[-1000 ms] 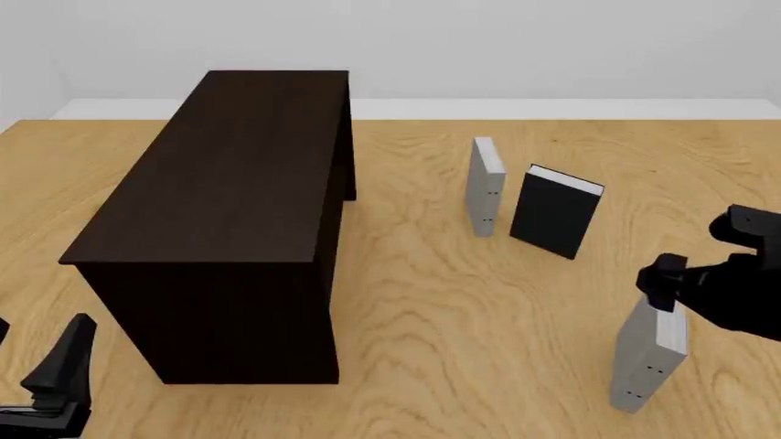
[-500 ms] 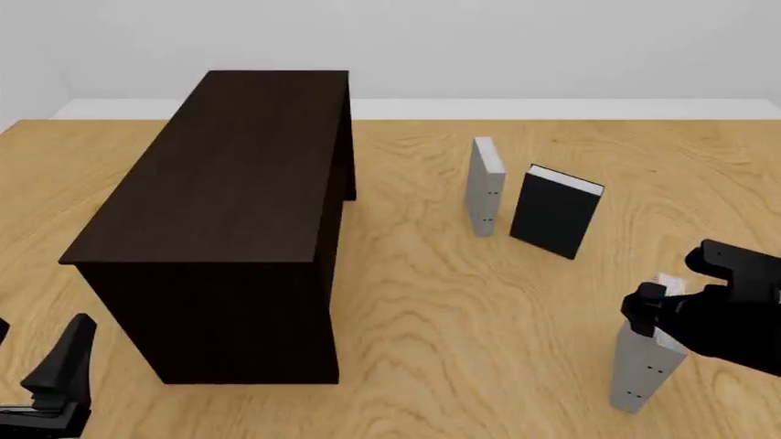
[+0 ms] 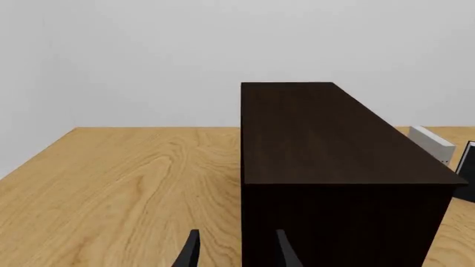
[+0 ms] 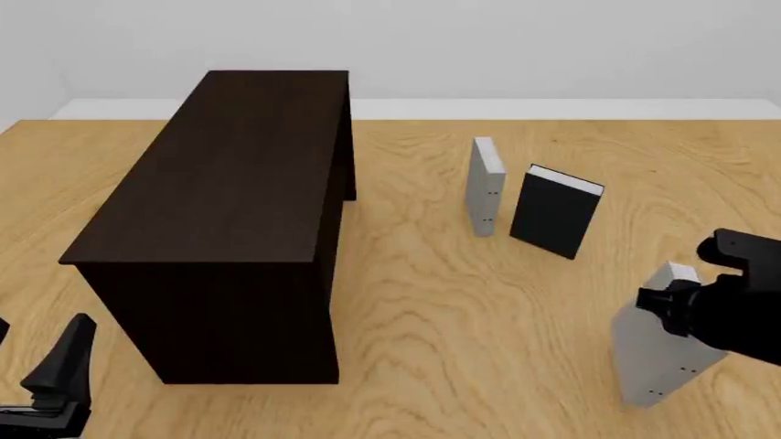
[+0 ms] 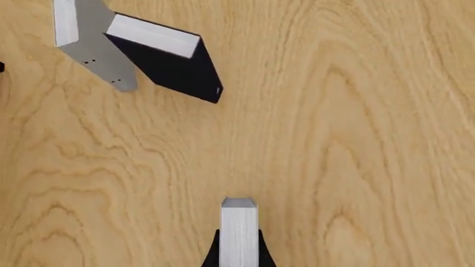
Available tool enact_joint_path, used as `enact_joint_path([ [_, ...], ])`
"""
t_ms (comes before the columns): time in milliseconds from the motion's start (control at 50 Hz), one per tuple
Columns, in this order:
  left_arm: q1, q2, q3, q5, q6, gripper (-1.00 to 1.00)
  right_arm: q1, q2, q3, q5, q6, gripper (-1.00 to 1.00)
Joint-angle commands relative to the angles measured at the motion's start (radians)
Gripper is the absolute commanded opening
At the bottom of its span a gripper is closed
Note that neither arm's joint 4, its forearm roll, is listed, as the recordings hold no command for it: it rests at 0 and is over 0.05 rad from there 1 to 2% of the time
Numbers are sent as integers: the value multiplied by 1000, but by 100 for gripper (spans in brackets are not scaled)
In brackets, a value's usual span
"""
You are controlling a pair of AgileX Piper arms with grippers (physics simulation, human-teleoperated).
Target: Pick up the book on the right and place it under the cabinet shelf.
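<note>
The book (image 4: 653, 358), light grey with white page edges, stands at the near right of the table and leans with its cover turned toward the front camera. My right gripper (image 4: 670, 305) is shut on its top edge. In the right wrist view the book (image 5: 238, 225) sits tight between the two dark fingers (image 5: 211, 257). The cabinet shelf (image 4: 232, 174), dark brown and long, stands at the left, also seen as the cabinet shelf (image 3: 326, 139). My left gripper (image 4: 55, 377) rests open at the near left corner, the left gripper (image 3: 236, 255) holding nothing.
A second grey book (image 4: 485, 186) and a black-covered book (image 4: 555, 211) stand upright mid-table, right of the cabinet. The right wrist view shows that grey book (image 5: 93, 47) and black book (image 5: 167, 61) side by side. The table's far edge meets a white wall.
My right gripper came down over the book's top and closed on it. The book has since tipped, its top shifting right and its cover turning toward the camera. The left arm stayed still.
</note>
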Motion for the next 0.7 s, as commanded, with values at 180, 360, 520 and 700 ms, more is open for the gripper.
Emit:
enact_joint_path([
  [180,0,0,0,0,0,100,117,-215,-113,182,44,-100],
  [360,1,-1,1,0,-1,100,182,-298,-128,202,92,-100],
  [520,1,0,1,1,-1,100,270,-329,-147,152,176,-100],
  [700,1,3,1,-2,-1,100,350,-280,-130,16,231,-100],
])
